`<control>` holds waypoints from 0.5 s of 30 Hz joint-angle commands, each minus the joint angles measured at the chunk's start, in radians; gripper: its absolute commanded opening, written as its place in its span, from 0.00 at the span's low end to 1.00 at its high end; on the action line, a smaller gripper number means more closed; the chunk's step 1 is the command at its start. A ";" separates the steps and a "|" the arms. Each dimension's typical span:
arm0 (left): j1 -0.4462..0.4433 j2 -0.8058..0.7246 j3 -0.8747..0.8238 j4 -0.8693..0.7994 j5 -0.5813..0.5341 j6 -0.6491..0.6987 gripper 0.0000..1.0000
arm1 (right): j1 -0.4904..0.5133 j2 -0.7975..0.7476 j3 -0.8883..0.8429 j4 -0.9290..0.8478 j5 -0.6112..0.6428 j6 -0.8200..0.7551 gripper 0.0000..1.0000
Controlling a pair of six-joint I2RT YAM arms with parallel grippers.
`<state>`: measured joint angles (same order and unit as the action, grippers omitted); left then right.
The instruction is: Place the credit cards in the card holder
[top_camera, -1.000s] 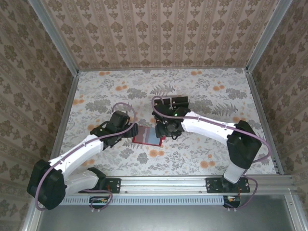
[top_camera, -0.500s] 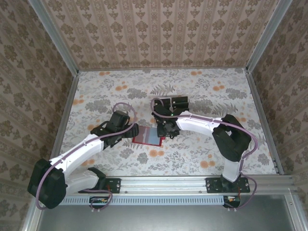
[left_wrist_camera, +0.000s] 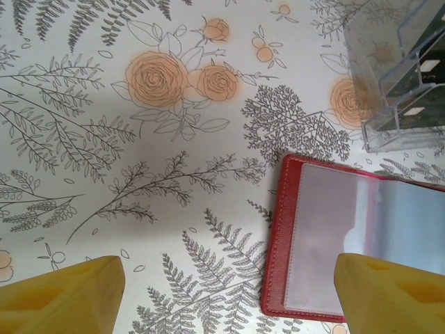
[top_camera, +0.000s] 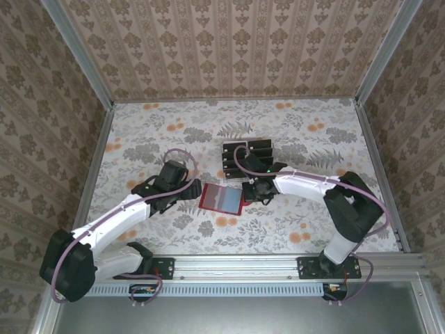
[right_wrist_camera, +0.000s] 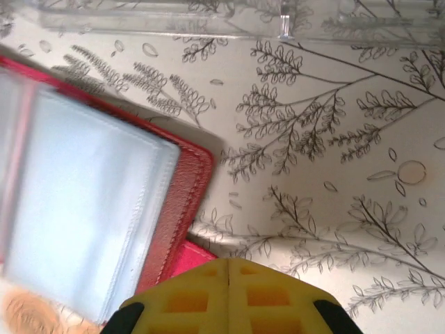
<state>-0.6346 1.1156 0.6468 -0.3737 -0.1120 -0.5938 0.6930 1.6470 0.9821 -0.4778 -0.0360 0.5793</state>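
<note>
Card holder [top_camera: 221,199] lying open on desk [top_camera: 139,132]. My left tool [left_wrist_camera: 226,296] stands released beside it; my right tool [right_wrist_camera: 229,275] is clenched at its edge.

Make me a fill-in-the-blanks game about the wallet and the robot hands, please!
1. You can see the card holder has clear pockets because it lies ___.
2. The credit cards in the clear rack are ___ in colour.
3. The left gripper is open, but the right gripper is ___.
Missing words: open; black; shut.
</note>
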 commanded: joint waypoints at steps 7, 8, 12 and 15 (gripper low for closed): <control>-0.052 0.006 -0.010 -0.032 -0.035 -0.058 0.81 | -0.041 -0.048 -0.070 0.035 -0.114 -0.125 0.04; -0.053 0.009 -0.009 -0.030 -0.038 -0.060 0.81 | -0.048 -0.042 -0.069 0.034 -0.110 -0.127 0.04; -0.058 0.028 -0.003 -0.025 -0.044 -0.062 0.81 | -0.076 -0.029 -0.063 0.034 -0.084 -0.122 0.13; -0.058 0.038 0.000 -0.019 -0.046 -0.062 0.81 | -0.091 -0.044 -0.040 0.022 -0.089 -0.132 0.37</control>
<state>-0.6868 1.1439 0.6464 -0.3752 -0.1352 -0.6357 0.6144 1.6043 0.9215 -0.4500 -0.1207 0.4648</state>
